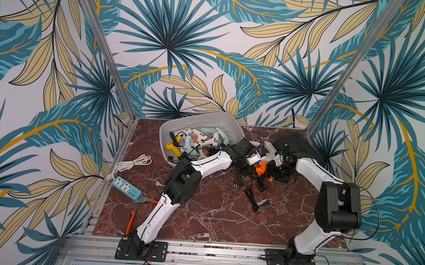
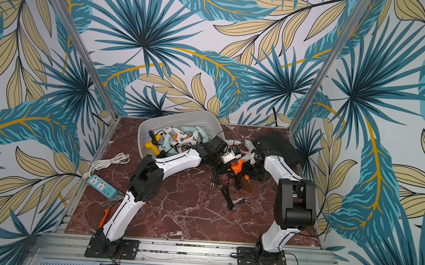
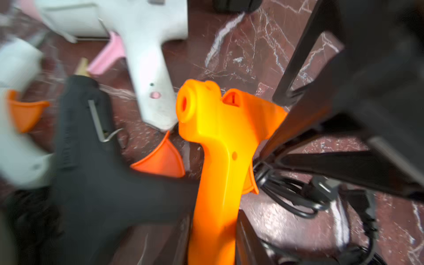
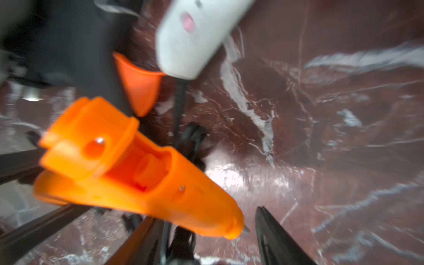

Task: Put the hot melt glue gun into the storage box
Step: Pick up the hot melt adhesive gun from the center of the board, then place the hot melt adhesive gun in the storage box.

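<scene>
The orange hot melt glue gun [image 3: 220, 137] is sharp in the left wrist view. My left gripper [image 3: 213, 234] is shut on its handle. In the right wrist view the gun's nozzle end [image 4: 137, 179] lies between the spread fingers of my right gripper [image 4: 206, 234], which is open, with a gap on one side. In both top views the gun [image 1: 262, 167] [image 2: 238, 165] sits just right of the light grey storage box [image 1: 194, 116] [image 2: 176, 115]. The box stands tilted at the back and holds several glue guns.
A black glue gun [image 3: 91, 172], a white one with a pink trigger [image 3: 149, 68] and loose black cords [image 1: 253, 197] crowd the held gun. A black hard case [image 1: 297, 144] lies at the back right. A power strip [image 1: 127, 187] and orange-handled pliers [image 1: 131, 219] lie at the left edge.
</scene>
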Robot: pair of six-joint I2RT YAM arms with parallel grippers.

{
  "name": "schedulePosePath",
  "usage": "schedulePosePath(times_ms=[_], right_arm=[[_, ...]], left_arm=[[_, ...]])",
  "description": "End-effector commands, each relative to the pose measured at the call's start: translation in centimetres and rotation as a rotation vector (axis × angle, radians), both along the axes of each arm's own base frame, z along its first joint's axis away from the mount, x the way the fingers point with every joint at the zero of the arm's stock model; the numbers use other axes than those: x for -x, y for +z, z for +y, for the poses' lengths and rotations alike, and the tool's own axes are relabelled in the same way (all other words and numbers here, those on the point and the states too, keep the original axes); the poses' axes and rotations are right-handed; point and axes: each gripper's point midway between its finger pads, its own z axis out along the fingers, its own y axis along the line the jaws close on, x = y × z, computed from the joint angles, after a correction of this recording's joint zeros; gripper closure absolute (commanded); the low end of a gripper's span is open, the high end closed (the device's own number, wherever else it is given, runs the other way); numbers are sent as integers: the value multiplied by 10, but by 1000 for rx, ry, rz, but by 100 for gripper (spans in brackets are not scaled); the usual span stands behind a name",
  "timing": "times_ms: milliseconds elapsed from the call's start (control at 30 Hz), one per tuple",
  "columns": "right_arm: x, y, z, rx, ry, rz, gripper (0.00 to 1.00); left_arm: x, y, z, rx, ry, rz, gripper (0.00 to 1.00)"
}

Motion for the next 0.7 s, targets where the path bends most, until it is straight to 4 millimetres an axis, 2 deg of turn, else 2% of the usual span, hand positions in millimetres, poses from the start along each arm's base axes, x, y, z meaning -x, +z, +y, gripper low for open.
schedulePosePath(times_ms=[0, 167, 367, 500, 633, 667], right_arm=[[1, 50, 1, -15, -38, -100, 29], [8, 111, 8, -77, -66, -240, 21], [19, 167, 21, -179, -77, -372, 13], [27, 193, 28, -241, -82, -428, 8], [32, 204, 28, -262, -106, -451, 4], [33, 204, 27, -259, -118, -452, 3]], left_arm=[[-15, 95, 3, 133, 84, -169, 100], [-15, 135, 25, 148, 158, -234, 100], [-21, 180, 61, 177, 239, -304, 100], [-36, 209, 96, 174, 325, -381, 100], [-60, 226, 144, 104, 459, -468, 100], [-69, 227, 162, 60, 515, -497, 100]])
